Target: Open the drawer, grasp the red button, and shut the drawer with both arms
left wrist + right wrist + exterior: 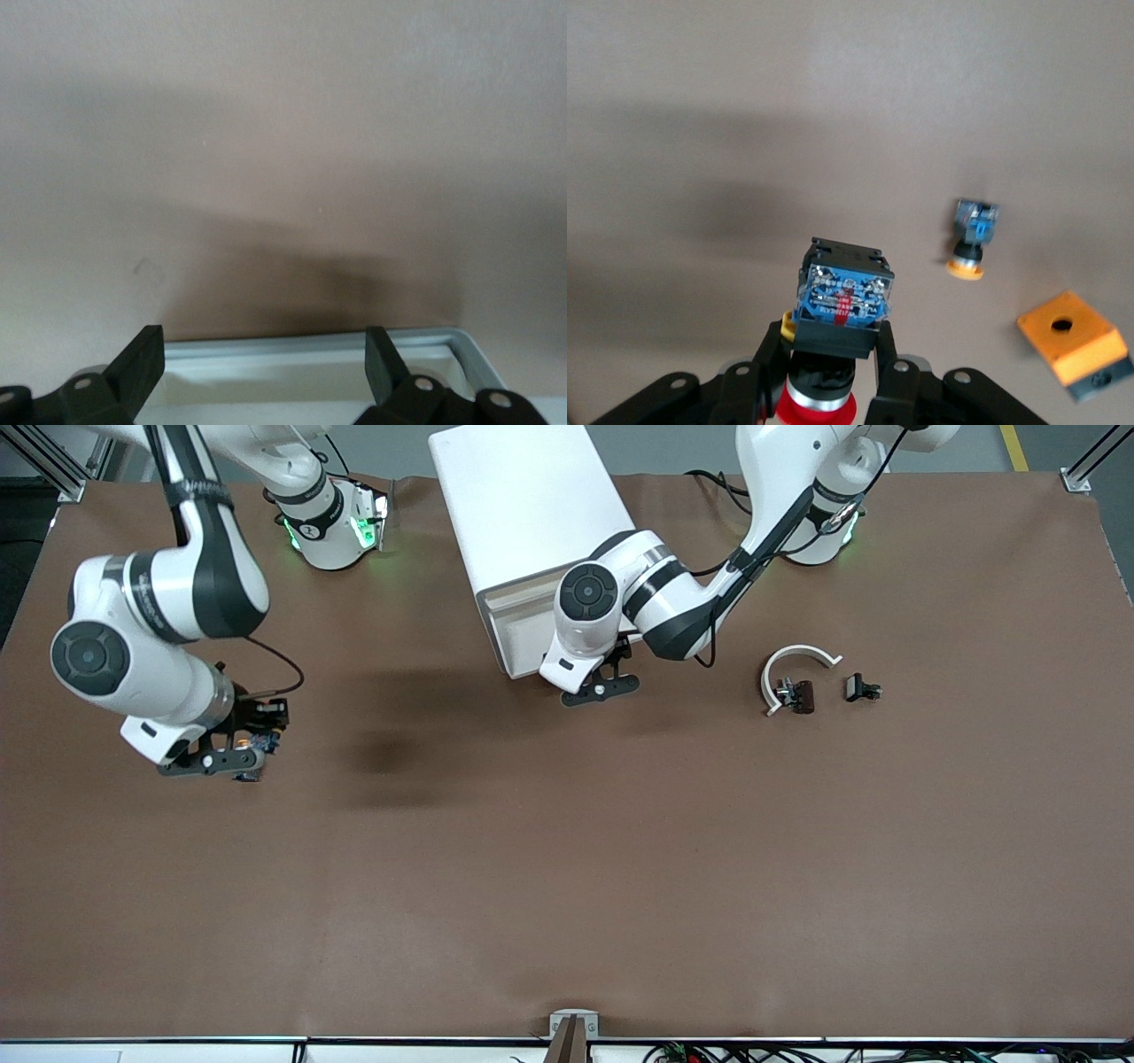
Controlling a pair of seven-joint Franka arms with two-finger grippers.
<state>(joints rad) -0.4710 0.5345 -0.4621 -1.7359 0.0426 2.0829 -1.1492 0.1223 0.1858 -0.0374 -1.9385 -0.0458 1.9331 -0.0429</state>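
Gripping the small red-capped pushbutton with dark blue body [837,328], my right gripper [833,372] is clamped on its rigid, dark housing above the brown table [567,886]. My left gripper [264,363] hangs spread and empty at the white drawer's cream lip [310,347], cabinet [523,514] at twelve o'clock.

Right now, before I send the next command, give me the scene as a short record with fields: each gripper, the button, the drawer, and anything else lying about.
left gripper: open, at the drawer's front lip, holding nothing
right gripper: shut on the button, over the table toward the right arm's end
button: red cap, dark body, held up off the table
drawer: front lip between the left fingers; whether fully shut cannot be told
cabinet: white, between the two arm bases
yellow-capped button: lying on the table
orange box: on the table beside it
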